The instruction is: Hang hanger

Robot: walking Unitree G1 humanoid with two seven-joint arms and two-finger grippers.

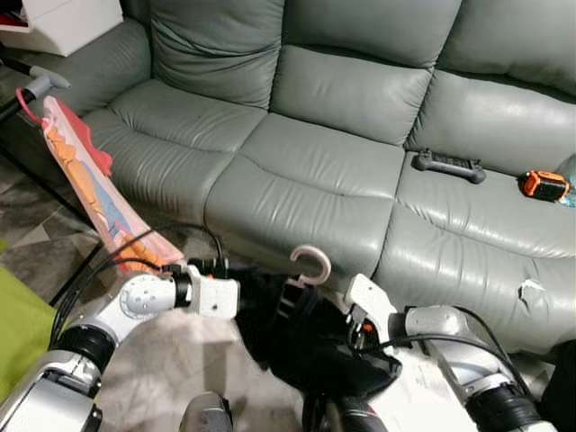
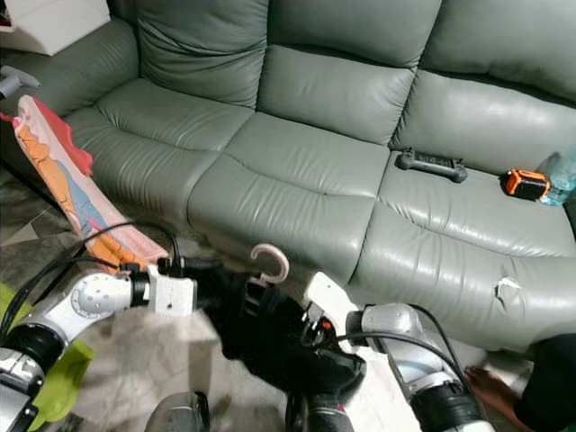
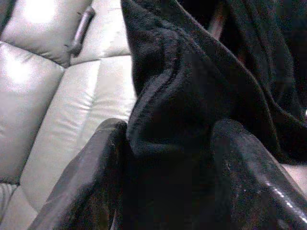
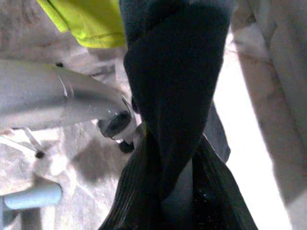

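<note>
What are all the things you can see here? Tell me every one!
Sofa: one, grey-green leather, ahead of the robot.
Handle-shaped device: one, black, on the right sofa seat.
Tape measure: one, orange and black, right sofa seat.
Patterned garment: one, pink and orange, hanging from a rack at the sofa's left end.
Hanger: one, pale pink hook, rising from the garment.
Black garment: one, held between both grippers.
Person's foot: one, bare, floor at right.
Left gripper: black fingers, clamping garment.
Right gripper: black fingers, clamping garment.
</note>
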